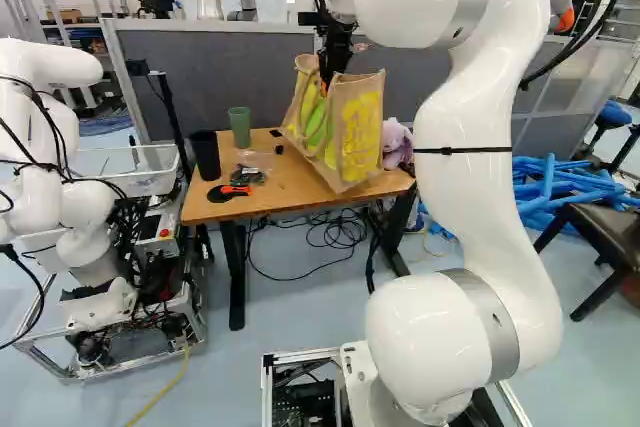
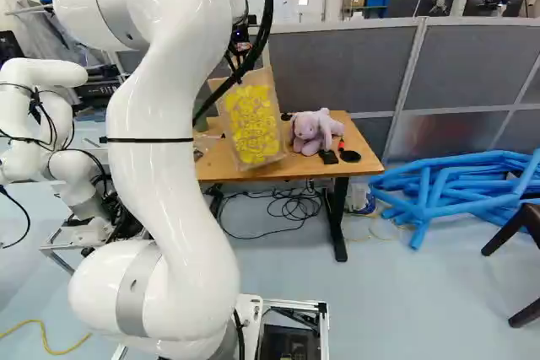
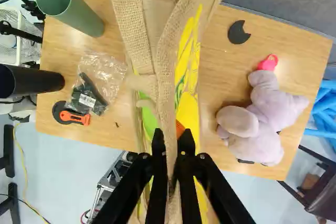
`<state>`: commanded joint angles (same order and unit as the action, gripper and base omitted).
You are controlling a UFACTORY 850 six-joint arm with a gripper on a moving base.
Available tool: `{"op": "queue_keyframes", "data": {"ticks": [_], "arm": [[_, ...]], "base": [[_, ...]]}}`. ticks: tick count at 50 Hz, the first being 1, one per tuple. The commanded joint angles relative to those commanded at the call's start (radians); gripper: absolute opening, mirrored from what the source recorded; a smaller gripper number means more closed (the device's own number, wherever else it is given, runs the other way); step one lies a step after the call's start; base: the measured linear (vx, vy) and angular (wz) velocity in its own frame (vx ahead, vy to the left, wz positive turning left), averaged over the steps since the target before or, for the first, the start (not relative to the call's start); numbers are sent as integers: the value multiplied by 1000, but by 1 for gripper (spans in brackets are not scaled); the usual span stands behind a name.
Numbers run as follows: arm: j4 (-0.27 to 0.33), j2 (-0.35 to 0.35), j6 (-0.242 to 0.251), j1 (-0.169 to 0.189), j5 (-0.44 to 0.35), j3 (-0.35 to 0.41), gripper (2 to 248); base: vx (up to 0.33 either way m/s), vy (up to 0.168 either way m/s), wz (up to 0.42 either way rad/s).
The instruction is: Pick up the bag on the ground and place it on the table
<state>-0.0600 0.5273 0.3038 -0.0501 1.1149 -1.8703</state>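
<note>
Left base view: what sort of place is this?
Probably a robotics lab or workshop: another robot stands beside the table, cables lie tangled beneath it, and a grey partition stands behind.

From here I see the white arm (image 1: 470, 187) rise in a tall curve from its lowest joint (image 1: 440, 347), bend over up top and reach forward, its black hand (image 1: 324, 85) pointing down, fingers (image 3: 158, 156) pinched close together.
</note>
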Motion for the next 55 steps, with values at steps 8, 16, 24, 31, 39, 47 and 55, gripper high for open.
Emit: {"op": "queue_keyframes", "data": {"ticks": [8,16,24,31,39,47,55], "arm": [[-14,18,0,-2,0,0,23],[-17,34,0,-3,0,2,23],[-17,50,0,-3,0,4,23],[-17,67,0,-1,-3,3,23],[-17,92,0,6,-13,-8,23],[-17,117,0,12,-16,-21,23],[-17,124,0,14,-16,-24,23]], "base": [[0,0,0],[0,0,0],[0,0,0],[0,0,0],[0,0,0],[0,0,0],[0,0,0]]}}
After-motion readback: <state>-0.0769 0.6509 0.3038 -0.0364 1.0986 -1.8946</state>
